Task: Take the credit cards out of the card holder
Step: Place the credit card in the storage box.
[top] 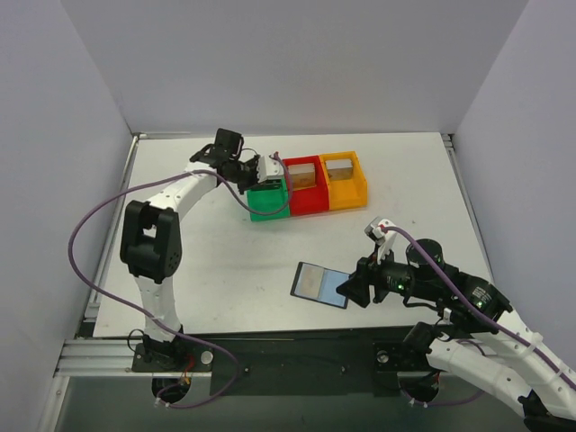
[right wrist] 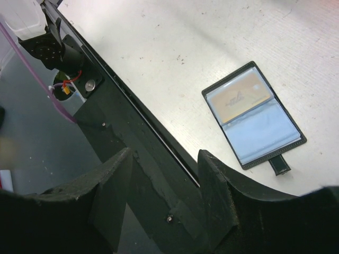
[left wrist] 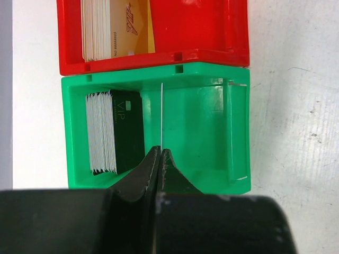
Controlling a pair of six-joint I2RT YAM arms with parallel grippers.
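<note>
The card holder (top: 322,284) (right wrist: 253,115) lies open and flat near the table's front edge, with an orange credit card (right wrist: 238,98) under its upper clear sleeve. Just right of it hovers my right gripper (top: 347,290) (right wrist: 164,159), open and with nothing between its fingers. My left gripper (top: 273,172) (left wrist: 160,150) is over the green bin (top: 268,200) (left wrist: 201,127), shut on a credit card (left wrist: 160,116) that shows edge-on as a thin pale line. Inside that bin stands a stack of cards (left wrist: 114,132) with a black one facing out.
A red bin (top: 304,186) (left wrist: 206,32) holding a stack of cards (left wrist: 114,26) sits beside the green one, then an orange bin (top: 345,180). The table's dark front rail (right wrist: 137,132) runs under my right gripper. White walls enclose the table on three sides.
</note>
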